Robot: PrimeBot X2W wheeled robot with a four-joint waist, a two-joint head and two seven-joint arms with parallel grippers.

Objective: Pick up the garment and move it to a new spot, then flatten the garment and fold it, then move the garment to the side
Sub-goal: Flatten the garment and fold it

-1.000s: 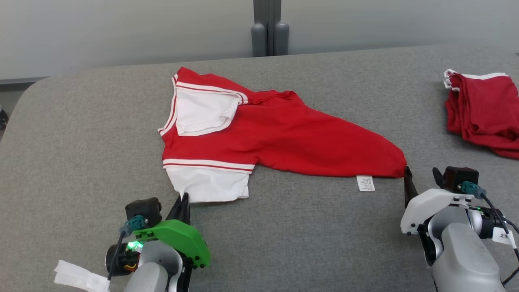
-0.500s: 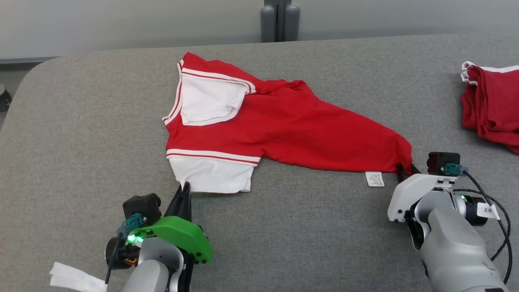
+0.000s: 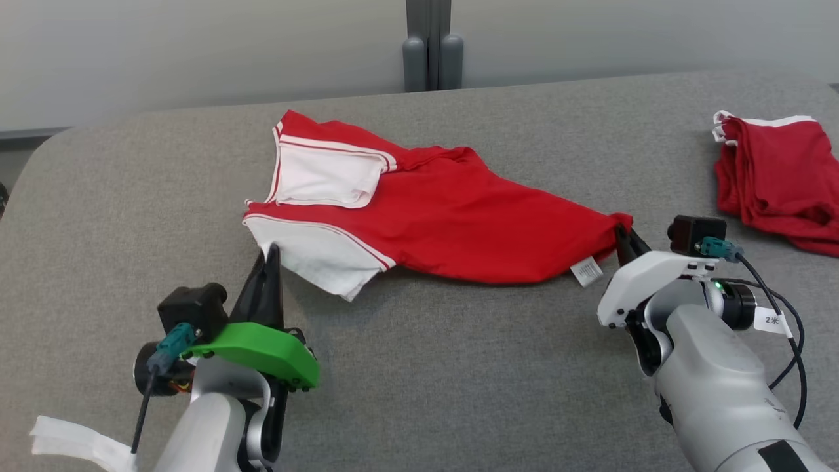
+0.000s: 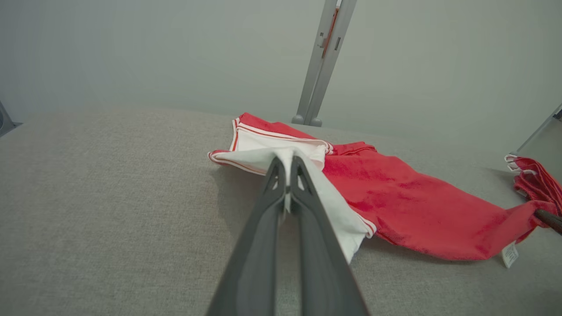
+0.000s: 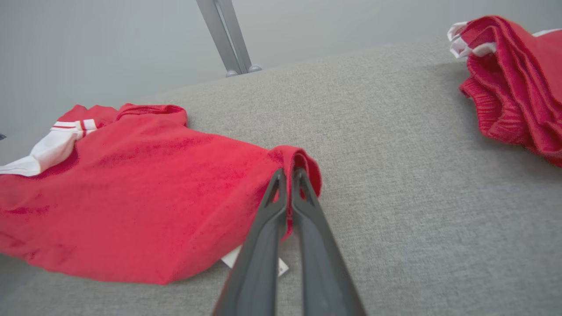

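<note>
The garment (image 3: 452, 216) is a red T-shirt with white sleeves and red-and-white trim, spread across the grey table (image 3: 459, 380). My left gripper (image 3: 270, 252) is shut on the near white sleeve (image 4: 316, 193), whose edge is lifted off the surface. My right gripper (image 3: 623, 233) is shut on the red hem corner (image 5: 298, 164), which is raised too, with a white care label (image 3: 585, 271) hanging beside it. In the left wrist view the garment (image 4: 417, 206) stretches toward the right, and the right fingertip (image 4: 549, 219) shows at its far corner.
A second red garment (image 3: 773, 180), folded with white trim, lies at the table's right edge. A grey post (image 3: 429, 46) stands behind the table against the pale wall. A white strip (image 3: 72, 446) hangs near my left arm.
My right gripper closed on the hem corner and raised it. My left gripper lifted the white sleeve and drew it leftward. The head camera also shifted.
</note>
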